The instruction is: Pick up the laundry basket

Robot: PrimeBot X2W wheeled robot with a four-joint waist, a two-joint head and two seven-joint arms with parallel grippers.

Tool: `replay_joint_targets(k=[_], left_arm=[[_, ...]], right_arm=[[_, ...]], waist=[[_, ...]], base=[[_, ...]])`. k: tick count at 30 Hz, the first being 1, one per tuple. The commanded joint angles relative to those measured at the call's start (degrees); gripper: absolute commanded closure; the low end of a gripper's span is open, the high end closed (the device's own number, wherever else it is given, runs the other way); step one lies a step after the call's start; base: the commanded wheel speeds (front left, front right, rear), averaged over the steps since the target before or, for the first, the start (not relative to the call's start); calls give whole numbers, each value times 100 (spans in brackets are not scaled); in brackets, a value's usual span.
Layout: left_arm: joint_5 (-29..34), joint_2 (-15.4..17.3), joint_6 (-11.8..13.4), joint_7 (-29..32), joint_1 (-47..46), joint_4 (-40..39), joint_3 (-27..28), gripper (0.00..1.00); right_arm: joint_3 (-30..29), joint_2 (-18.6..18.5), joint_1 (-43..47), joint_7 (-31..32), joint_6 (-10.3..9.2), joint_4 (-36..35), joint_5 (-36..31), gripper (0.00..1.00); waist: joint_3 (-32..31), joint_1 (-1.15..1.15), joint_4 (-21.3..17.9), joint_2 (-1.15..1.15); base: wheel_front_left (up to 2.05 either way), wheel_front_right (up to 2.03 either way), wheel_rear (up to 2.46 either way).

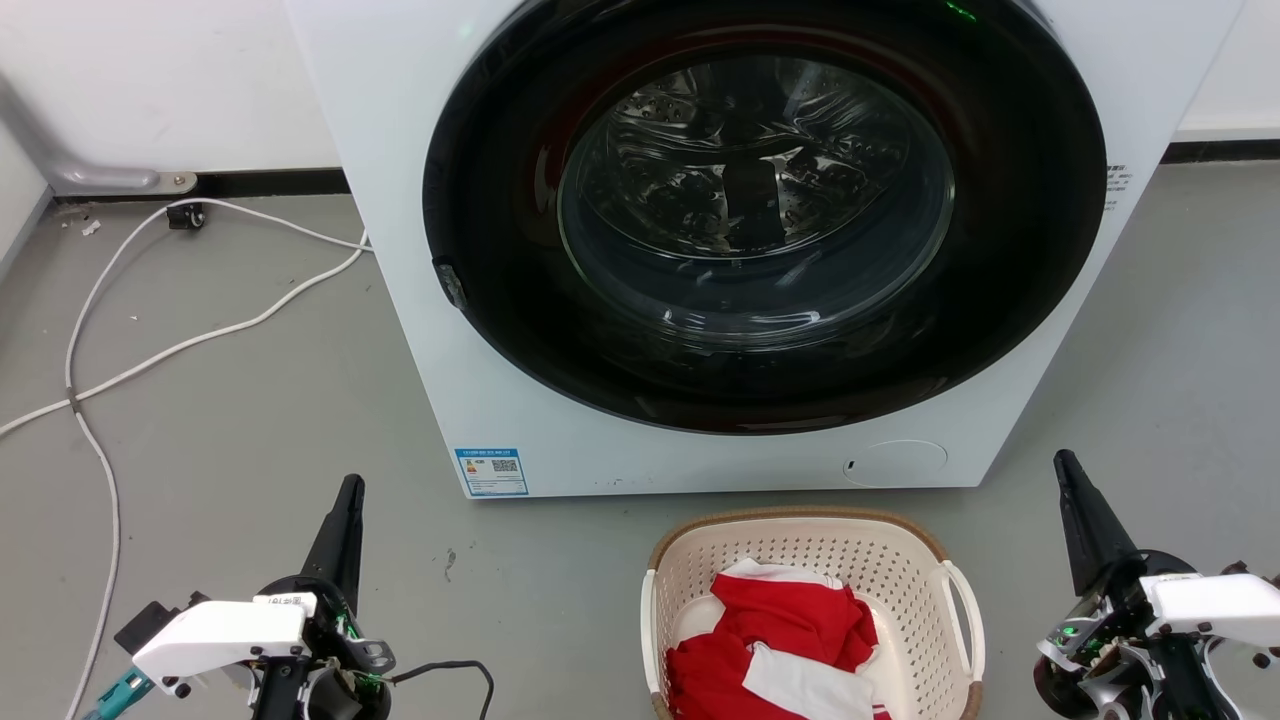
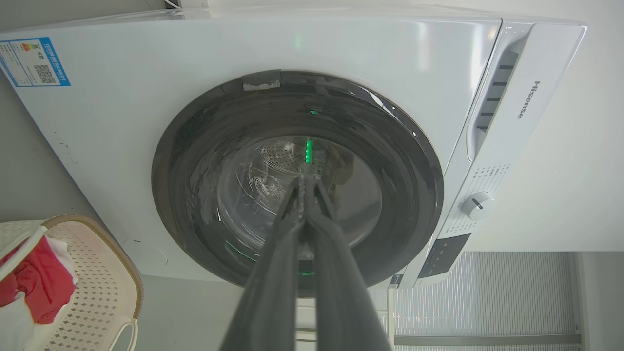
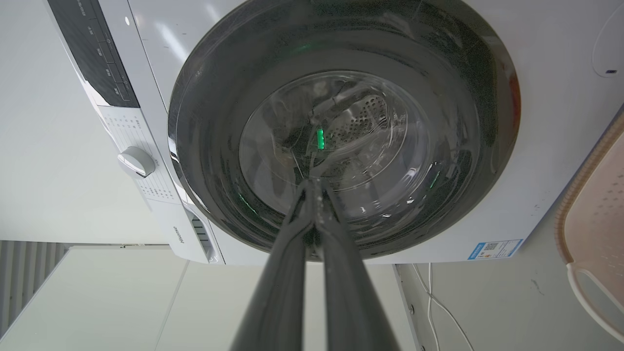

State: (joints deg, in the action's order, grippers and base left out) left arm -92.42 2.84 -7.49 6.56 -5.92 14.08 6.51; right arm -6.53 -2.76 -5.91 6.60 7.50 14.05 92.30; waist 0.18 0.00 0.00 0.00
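The laundry basket (image 1: 890,575), cream with perforated walls, a brown rim and white side handles, stands on the floor just in front of the washing machine, holding red and white clothes (image 1: 780,640). Its edge also appears in the left wrist view (image 2: 105,273) and the right wrist view (image 3: 597,214). My left gripper (image 1: 352,487) is shut, well to the basket's left, fingers pointing at the machine. My right gripper (image 1: 1063,460) is shut to the basket's right, clear of the handle. Each wrist view shows its own fingertips pressed together: left gripper (image 2: 303,179), right gripper (image 3: 316,183).
A white front-loading washing machine (image 1: 400,250) with a closed dark round door (image 1: 765,215) stands close behind the basket. White cables (image 1: 200,340) trail over the grey floor at the left. Open floor lies on both sides of the basket.
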Motion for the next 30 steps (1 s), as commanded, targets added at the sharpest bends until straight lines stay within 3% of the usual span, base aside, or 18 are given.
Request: replay_joint_targets(k=[1,30], left_arm=[[0,7,-15,12,-56,0,13,100],[-1,7,-15,12,-57,0,13,100]], right_arm=[[3,-22,-59,7,-2,4,23,100],[2,-22,-59,7,-2,4,23,100]], waist=[[0,0,0,0],[0,0,0,0]], base=[[0,0,0],[0,0,0]])
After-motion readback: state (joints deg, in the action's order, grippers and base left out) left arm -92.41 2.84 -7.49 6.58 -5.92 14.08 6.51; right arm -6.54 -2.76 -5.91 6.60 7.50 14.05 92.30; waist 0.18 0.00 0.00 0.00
